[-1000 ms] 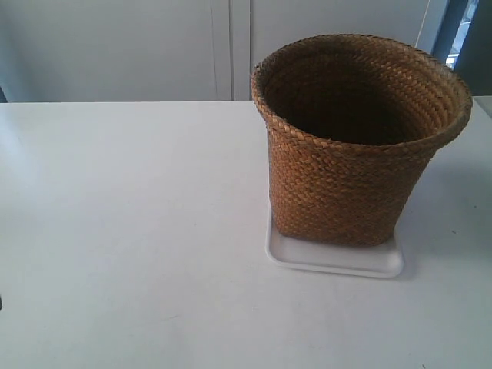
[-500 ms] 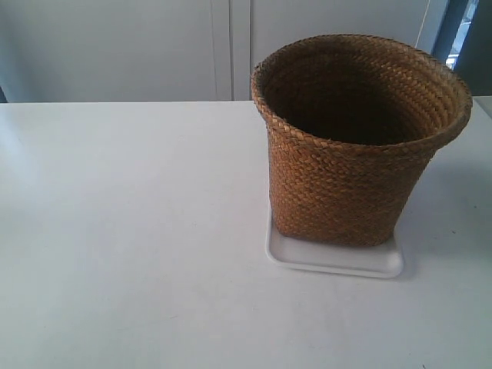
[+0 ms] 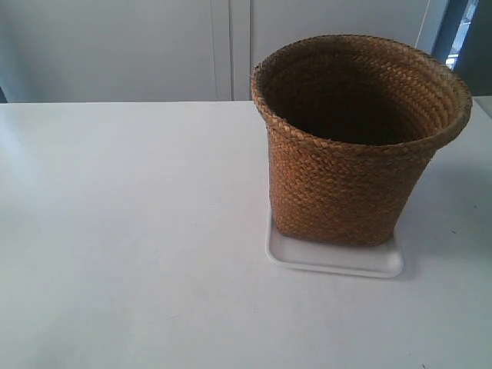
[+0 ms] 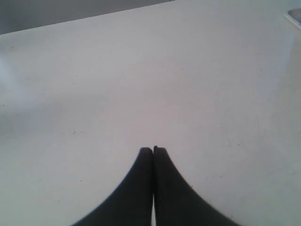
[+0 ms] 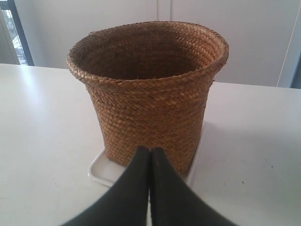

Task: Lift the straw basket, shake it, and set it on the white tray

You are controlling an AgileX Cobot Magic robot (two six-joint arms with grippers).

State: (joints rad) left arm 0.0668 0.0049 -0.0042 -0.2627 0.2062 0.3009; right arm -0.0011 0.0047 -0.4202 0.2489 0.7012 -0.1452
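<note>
The brown woven straw basket (image 3: 350, 146) stands upright on the white tray (image 3: 330, 261), and its flared rim overhangs the tray's sides. The right wrist view shows the same basket (image 5: 150, 94) resting on the tray (image 5: 101, 172). My right gripper (image 5: 150, 149) is shut with nothing in it, back from the basket's wall. My left gripper (image 4: 153, 149) is shut and empty over bare table, with a sliver of the tray's corner (image 4: 294, 18) at that picture's edge. Neither arm shows in the exterior view.
A white table (image 3: 131, 231) carries everything. Pale cabinet doors (image 3: 223, 46) run behind its far edge. A dark window frame (image 3: 461, 31) stands at the exterior view's upper right.
A small dark shape at the exterior view's lower left edge has gone out of sight. The basket and tray have not moved.
</note>
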